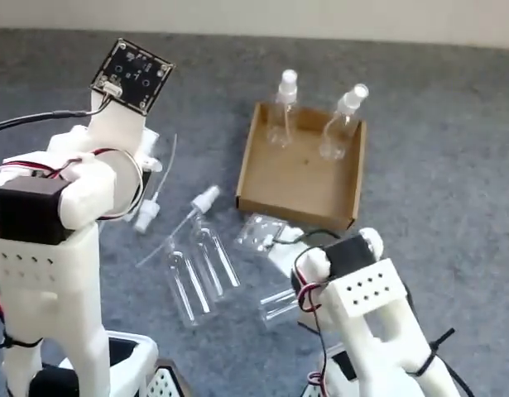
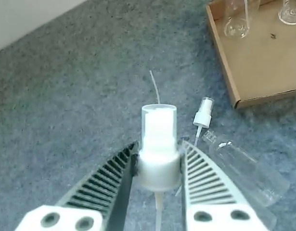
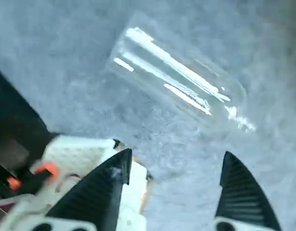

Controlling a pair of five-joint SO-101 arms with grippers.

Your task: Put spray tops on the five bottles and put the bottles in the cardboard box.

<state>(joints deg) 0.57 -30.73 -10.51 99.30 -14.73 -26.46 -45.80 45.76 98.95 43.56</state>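
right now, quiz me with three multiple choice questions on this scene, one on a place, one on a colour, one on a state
1. Where are the two bottles that have tops on?
A standing in the box
B lying beside it
C held in the right jaws

2. What colour is the spray top between the left jaws?
A black
B white
C red

3. How are the left jaws?
A open and empty
B shut on a bottle
C shut on the spray top

Answers:
1 A, both stand upright at the box's far side.
2 B, its cap and collar are white.
3 C, the left wrist view shows both jaws pressed against its collar.
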